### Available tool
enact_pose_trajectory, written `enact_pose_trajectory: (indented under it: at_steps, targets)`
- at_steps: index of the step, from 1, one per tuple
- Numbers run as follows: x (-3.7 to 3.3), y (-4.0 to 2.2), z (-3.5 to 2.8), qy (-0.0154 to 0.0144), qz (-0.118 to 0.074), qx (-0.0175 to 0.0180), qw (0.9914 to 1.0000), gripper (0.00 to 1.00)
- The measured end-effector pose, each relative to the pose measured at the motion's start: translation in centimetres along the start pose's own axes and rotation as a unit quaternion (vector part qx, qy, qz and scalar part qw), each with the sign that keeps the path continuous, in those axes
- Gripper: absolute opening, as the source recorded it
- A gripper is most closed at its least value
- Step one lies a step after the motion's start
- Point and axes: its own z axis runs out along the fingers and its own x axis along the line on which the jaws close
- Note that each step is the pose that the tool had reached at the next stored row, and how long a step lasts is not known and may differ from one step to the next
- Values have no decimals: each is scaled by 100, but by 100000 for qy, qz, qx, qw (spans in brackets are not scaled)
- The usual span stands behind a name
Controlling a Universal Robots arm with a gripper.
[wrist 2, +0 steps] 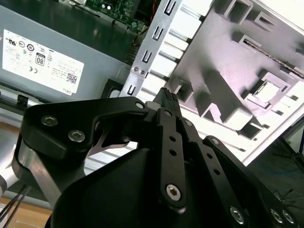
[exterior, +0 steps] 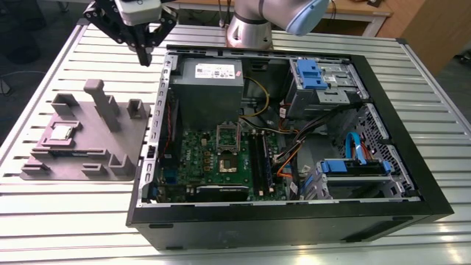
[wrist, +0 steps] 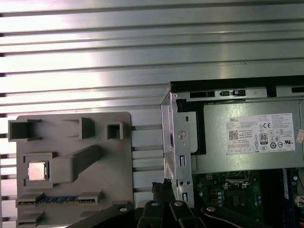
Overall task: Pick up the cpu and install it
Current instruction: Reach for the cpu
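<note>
Our gripper [exterior: 144,55] hangs in the upper left of the exterior view, above the strip of slatted table [exterior: 66,221] between the tray [exterior: 125,138] and the back corner of the case [exterior: 294,221]. Its fingers are drawn together to a single point and hold nothing. Both wrist views show the same closed tip [wrist 2: 166,94] [wrist: 161,186] pointing down beside the case's metal edge. The cpu [exterior: 62,132] lies at the exterior view's left, well apart from the gripper. It sits flat with its shiny top up in a square recess of the tray, and we also see it in both wrist views [wrist 2: 267,90] [wrist: 37,171]. We judge the recess is there to keep the chip from sliding and to hold it level for a grasp from above. The tray's upright blocks stand clear of it. The case lies on its side with the open side up, so the board and its socket [exterior: 226,160] face upward near the picture's middle, just below the power supply [exterior: 209,83]. The cpu is not yet picked up.
</note>
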Motion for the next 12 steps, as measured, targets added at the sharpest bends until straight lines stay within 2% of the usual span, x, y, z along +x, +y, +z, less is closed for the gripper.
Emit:
enact_pose_trajectory:
  at_steps: [12]
  targets:
    - [81,-7,14,128,8,9,100000,10]
